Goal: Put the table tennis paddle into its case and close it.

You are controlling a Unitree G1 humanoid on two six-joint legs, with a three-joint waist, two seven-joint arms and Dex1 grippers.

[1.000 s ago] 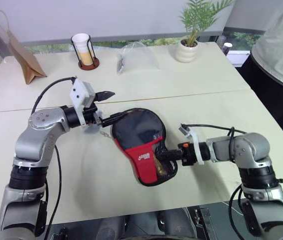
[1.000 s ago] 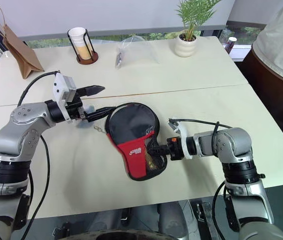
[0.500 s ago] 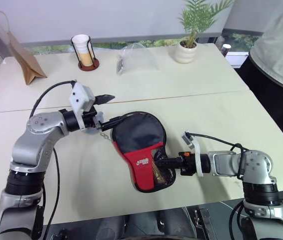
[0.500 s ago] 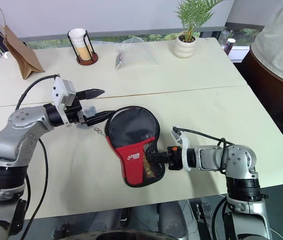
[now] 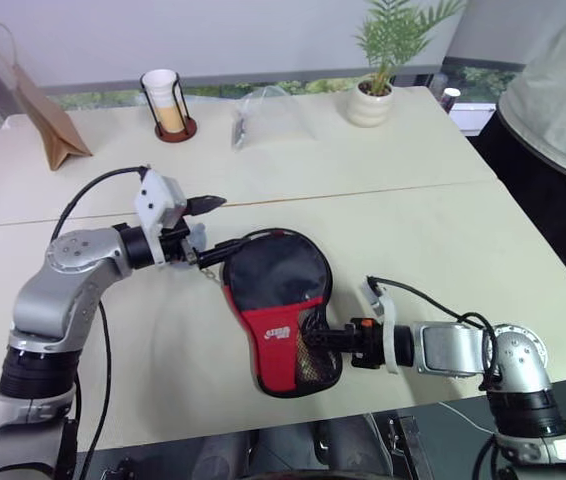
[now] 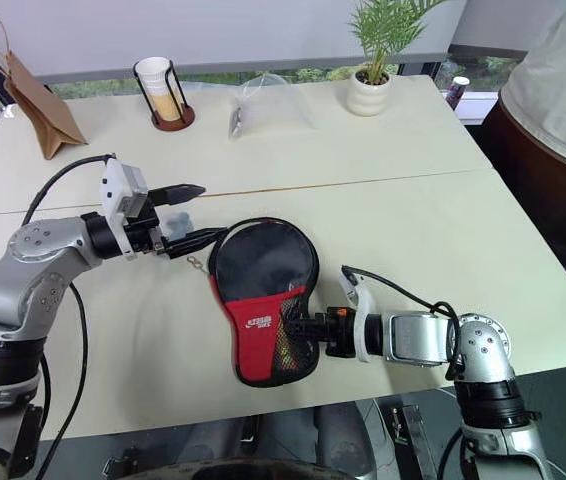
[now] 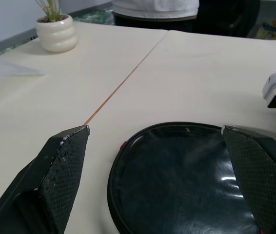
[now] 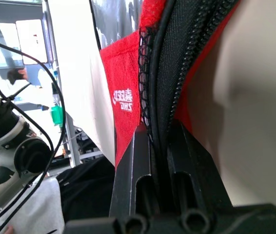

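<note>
Right end effector (image 5: 325,339) clamped on case (image 5: 275,300) edge — left end effector (image 5: 218,228) spread wide, empty; case's narrow end toward robot.

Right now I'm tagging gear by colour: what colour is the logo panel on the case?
Red with white lettering, on the case; left eye view shows it best.

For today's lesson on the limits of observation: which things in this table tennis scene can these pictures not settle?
- The table tennis paddle: eye views, the case covers whatever is inside.
- How far the zip is closed: right wrist view, the right hand pinches the edge and blocks it.
- Left hand: its lower finger's contact with the case rim is unclear.
- The person: cut by the frame edge.
</note>
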